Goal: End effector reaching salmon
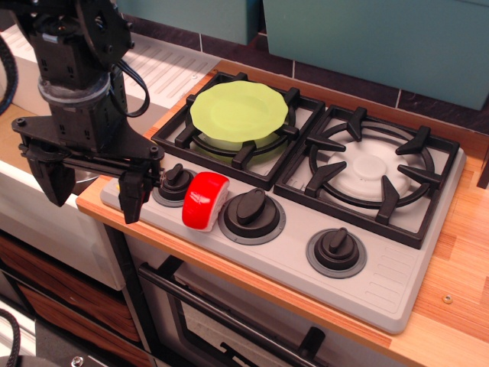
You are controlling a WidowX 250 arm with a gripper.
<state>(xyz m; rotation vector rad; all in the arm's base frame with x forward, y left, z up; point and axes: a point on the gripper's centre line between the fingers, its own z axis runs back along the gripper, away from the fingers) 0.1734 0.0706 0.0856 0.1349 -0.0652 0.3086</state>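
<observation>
Salmon (pixel 205 200): sits on the stove's grey front panel (pixel 290 264), between two black knobs, at 3 o'clock from the end effector.
End effector (pixel 90 187): jaws spread wide, holding nothing; right finger near the salmon, not touching.
Handling: likely light, rigid, glossy, so slippery.
Grip: pinch the flat white sides, not the curved red top.

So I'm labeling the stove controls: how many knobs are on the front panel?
3. The left knob sits just behind the gripper's right finger; the middle knob is right beside the salmon; the right knob stands alone. None looks hidden.
</observation>
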